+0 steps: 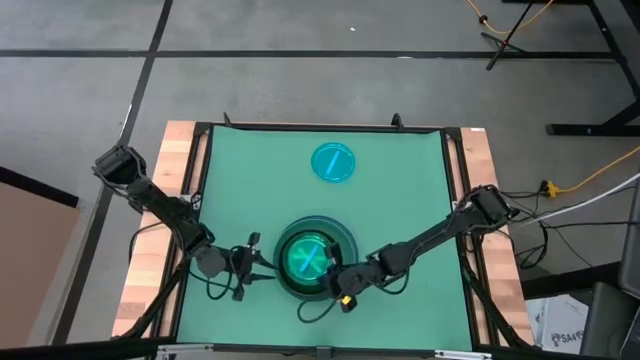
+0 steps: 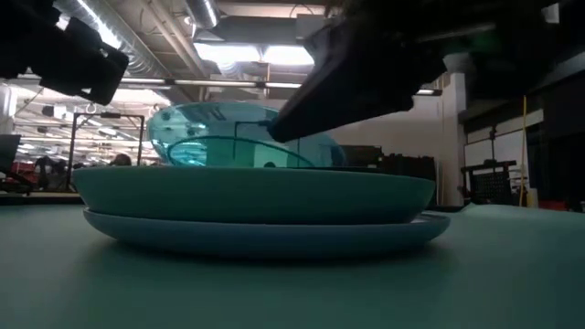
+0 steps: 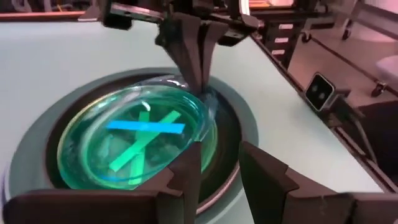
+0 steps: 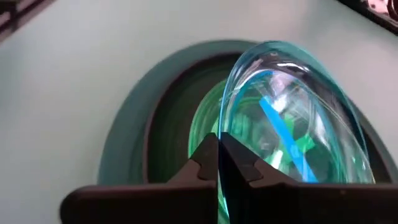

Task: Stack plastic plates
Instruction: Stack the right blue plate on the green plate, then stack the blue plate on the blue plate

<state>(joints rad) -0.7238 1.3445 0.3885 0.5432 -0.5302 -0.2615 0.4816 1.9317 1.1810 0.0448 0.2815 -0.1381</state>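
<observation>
Jaws pinched: right gripper (image 4: 219, 163) holds tilted cyan plate (image 4: 292, 112) over stack (image 1: 340, 232).
Left gripper (image 3: 217, 163) waits spread; next, lower and release.

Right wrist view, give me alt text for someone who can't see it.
The right end effector is shut on the rim of a tilted cyan plate above a stack of plates on a green table. Green plates show through it.
</observation>
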